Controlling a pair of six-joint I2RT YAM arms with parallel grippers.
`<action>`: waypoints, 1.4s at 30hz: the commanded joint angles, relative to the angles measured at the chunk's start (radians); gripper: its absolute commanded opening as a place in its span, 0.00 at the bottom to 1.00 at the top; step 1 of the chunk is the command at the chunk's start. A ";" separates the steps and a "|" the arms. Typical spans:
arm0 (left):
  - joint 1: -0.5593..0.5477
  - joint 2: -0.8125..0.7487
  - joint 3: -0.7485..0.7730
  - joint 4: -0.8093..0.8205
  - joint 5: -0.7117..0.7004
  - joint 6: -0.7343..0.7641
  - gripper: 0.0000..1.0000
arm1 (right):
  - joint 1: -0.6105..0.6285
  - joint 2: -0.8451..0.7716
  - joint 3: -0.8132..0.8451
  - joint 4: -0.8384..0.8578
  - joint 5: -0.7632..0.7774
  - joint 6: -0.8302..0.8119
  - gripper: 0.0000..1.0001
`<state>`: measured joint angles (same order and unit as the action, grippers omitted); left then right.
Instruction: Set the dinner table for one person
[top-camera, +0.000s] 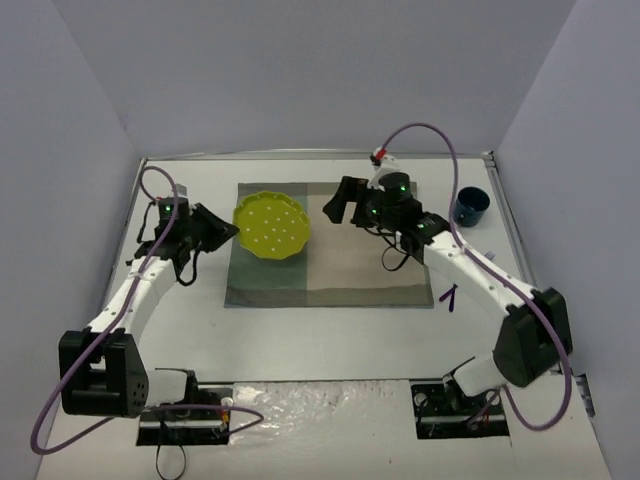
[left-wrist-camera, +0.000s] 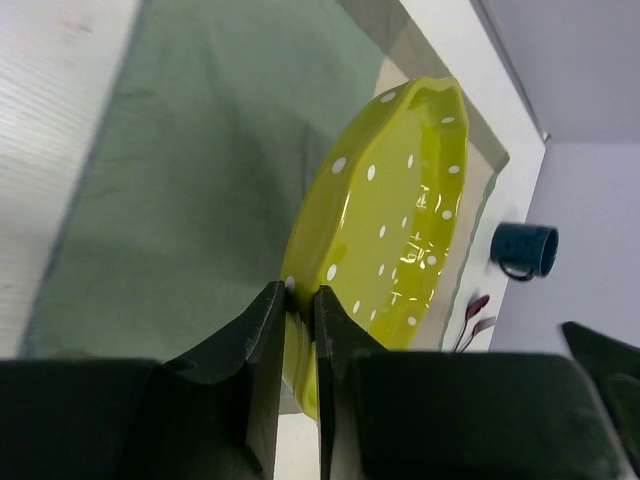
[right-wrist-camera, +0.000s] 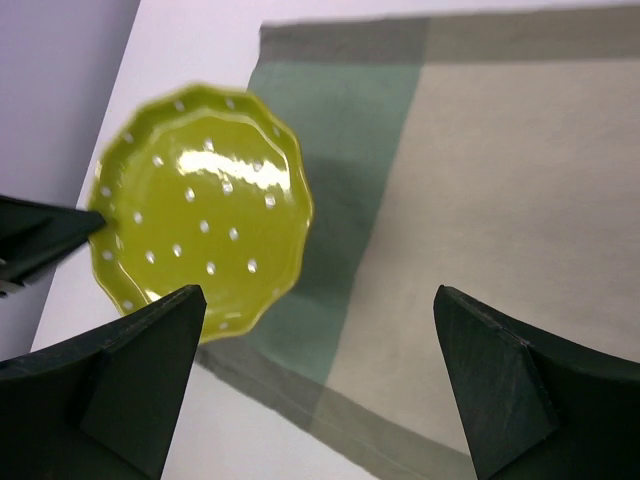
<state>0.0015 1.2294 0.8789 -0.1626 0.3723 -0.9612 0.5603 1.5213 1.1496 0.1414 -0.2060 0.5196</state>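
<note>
— Where does the left pincer (top-camera: 222, 232) stand?

— It is clenched on the left rim of a yellow-green plate (top-camera: 272, 226) with white dots. The left wrist view shows both black fingers (left-wrist-camera: 262, 330) pinching that scalloped edge, one on each face of it.

— Is the plate flat?

— Yes, it is roughly level. In the left wrist view it is seen from the side, and the right wrist view shows its shadow on the cloth beneath it.

— What cloth?

— A two-tone placemat (top-camera: 350, 265), with a green part on the left and a beige part on the right. It lies flat in the middle of the white surface (top-camera: 330, 340), which takes up the whole floor of the enclosure and carries everything else. The plate is over the mat's far left corner, partly past its edge.

— And the right pincer (top-camera: 335, 205)?

— It is released, with the jaws spread wide and nothing between them. It hangs over the far edge of the mat, just right of the plate and apart from it.

— Anything else?

— A dark blue mug (top-camera: 471, 206) sits near the far right corner of the surface. A small purple item (top-camera: 450, 297), too small to identify, lies just off the mat's near right corner.
</note>
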 joint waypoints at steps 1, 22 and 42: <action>-0.132 0.097 0.147 0.306 -0.008 -0.108 0.00 | -0.086 -0.221 -0.048 -0.039 0.107 -0.091 0.95; -0.350 0.549 0.321 0.633 -0.033 -0.201 0.00 | -0.163 -0.397 -0.151 -0.132 0.145 -0.142 0.96; -0.377 0.557 0.228 0.685 0.013 -0.259 0.00 | -0.180 -0.374 -0.156 -0.134 0.144 -0.144 0.96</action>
<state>-0.3644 1.8816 1.1005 0.3285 0.3211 -1.1562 0.3866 1.1534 0.9899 -0.0353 -0.0776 0.3874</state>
